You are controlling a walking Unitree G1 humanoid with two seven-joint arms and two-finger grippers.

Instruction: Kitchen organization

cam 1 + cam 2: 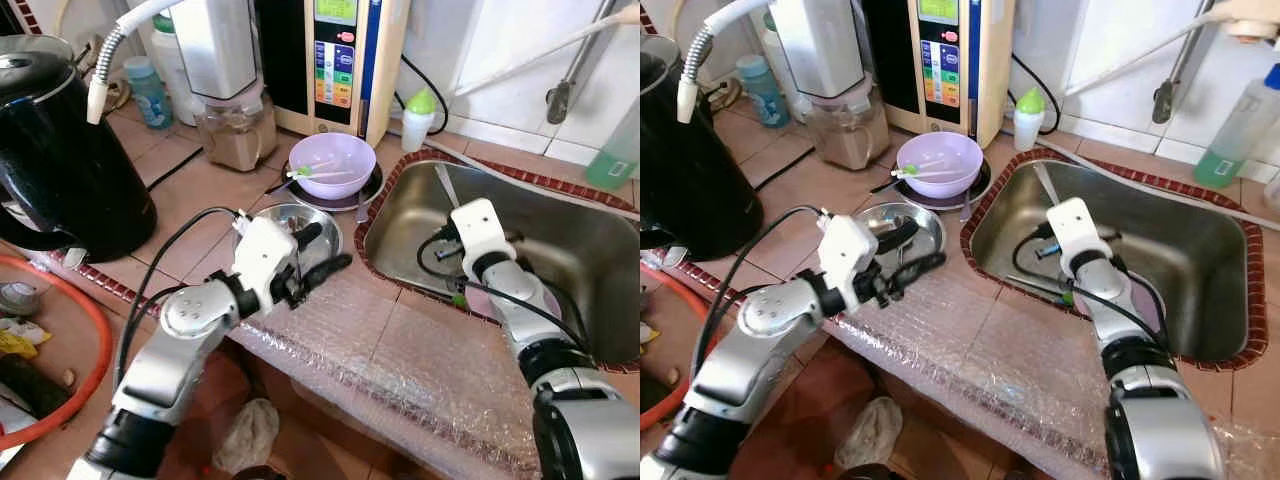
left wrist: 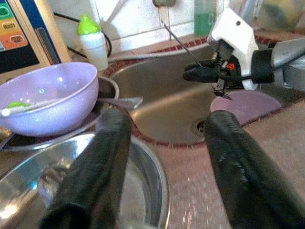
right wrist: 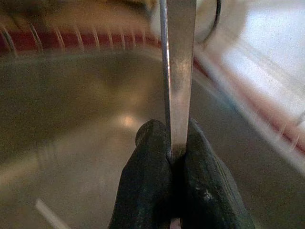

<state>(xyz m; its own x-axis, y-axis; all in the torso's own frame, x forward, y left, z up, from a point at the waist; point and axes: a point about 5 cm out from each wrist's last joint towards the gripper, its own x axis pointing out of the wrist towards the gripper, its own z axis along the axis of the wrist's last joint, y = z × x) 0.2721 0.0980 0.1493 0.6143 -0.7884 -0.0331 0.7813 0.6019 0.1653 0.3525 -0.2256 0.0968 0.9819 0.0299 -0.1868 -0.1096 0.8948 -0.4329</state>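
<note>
My right gripper (image 3: 171, 152) is down in the steel sink (image 1: 560, 225), shut on the flat handle of a metal utensil (image 3: 177, 71) that rises toward the sink's back wall (image 1: 444, 186). A purple plate (image 2: 245, 105) lies on the sink floor under that arm. My left gripper (image 1: 322, 252) hangs open over a shallow steel dish (image 1: 290, 222) on the tiled counter, with nothing between its fingers (image 2: 95, 167). Just behind the dish, a lilac bowl (image 1: 330, 163) holding a green-and-white utensil sits on a dark plate.
A black kettle (image 1: 60, 150) stands at the left. A blender jar (image 1: 235, 130), a water purifier (image 1: 335, 60) and a green-capped bottle (image 1: 418, 118) line the back. Bubble wrap (image 1: 400, 350) covers the counter's front. An orange basin (image 1: 60, 350) sits low left, and a green bottle (image 1: 615, 150) far right.
</note>
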